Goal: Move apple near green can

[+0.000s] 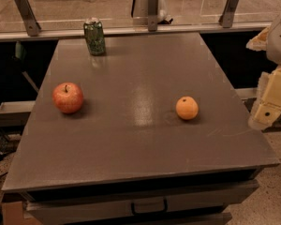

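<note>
Grey table (140, 149) bears apple (68, 98) and green can (94, 37); tool (270, 102) hovers beside it, state unclear.

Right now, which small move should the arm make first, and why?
Probably swing the gripper left across the table toward the red apple: it hangs beyond the table's right edge, while the apple lies near the left edge, apart from the green can at the far edge.

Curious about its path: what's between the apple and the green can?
Only bare tabletop, in the camera view, separates the apple and the green can; the gripper hangs beyond its edge at picture right.
</note>
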Controlling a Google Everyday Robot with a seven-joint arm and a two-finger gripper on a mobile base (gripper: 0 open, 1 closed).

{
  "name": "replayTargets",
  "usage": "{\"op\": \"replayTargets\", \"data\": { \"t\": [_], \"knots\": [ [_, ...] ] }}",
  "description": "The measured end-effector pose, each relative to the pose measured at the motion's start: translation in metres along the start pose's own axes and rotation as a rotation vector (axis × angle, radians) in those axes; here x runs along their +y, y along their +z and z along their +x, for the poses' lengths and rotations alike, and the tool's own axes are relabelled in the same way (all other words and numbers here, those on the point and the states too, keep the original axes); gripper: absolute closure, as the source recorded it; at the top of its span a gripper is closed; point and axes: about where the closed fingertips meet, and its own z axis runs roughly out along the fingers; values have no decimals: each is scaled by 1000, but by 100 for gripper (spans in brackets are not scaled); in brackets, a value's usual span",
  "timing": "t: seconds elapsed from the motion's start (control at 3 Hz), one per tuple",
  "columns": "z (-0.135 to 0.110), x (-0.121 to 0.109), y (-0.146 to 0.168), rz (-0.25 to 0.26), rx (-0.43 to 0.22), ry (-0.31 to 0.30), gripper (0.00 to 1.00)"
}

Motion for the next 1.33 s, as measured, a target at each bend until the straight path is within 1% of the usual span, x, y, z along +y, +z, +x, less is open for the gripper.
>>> {"op": "replayTargets", "data": {
  "t": [0.33, 0.67, 1.0, 1.33],
  "knots": [
    [0, 0, 0, 0, 0, 0, 0],
    [-4, -1, 0, -4, -39, 6, 0],
    [-41, -5, 28, -56, -118, -21, 0],
    [-102, -12, 53, -110, -200, -102, 0]
  ]
}}
